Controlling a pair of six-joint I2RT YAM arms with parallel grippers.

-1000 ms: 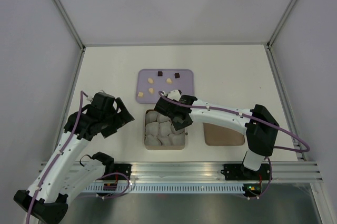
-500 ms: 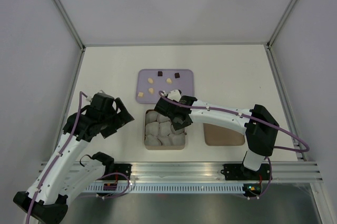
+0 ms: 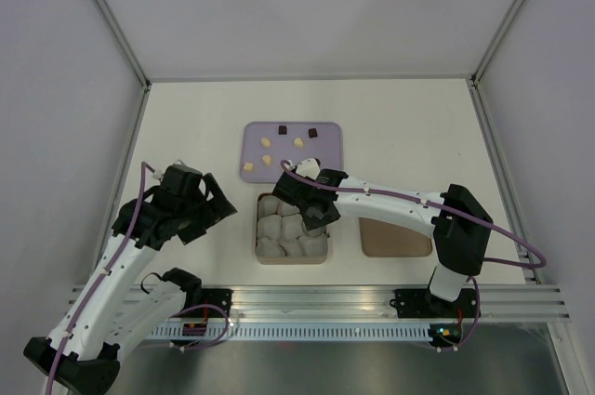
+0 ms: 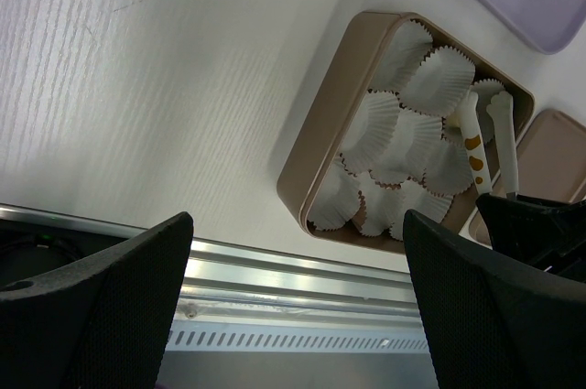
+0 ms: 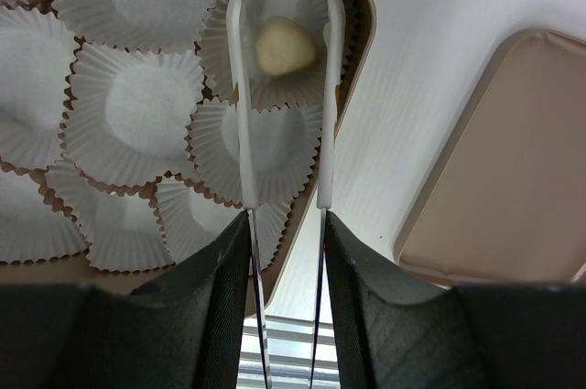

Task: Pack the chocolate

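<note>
Right gripper hangs over the tan box at the centre of the top view, its arm stretched in from the lower right. Its 2 thin white fingers stand parted, straddling 1 cream chocolate that lies in a paper cup at the upper centre of the wrist view. Left gripper hovers spread wide and empty at the box's left. 6 more chocolates, 4 cream and 2 dark, sit on the lavender tray above. Brown lid lies right of the box on the white table, walled by pale panels.
</note>
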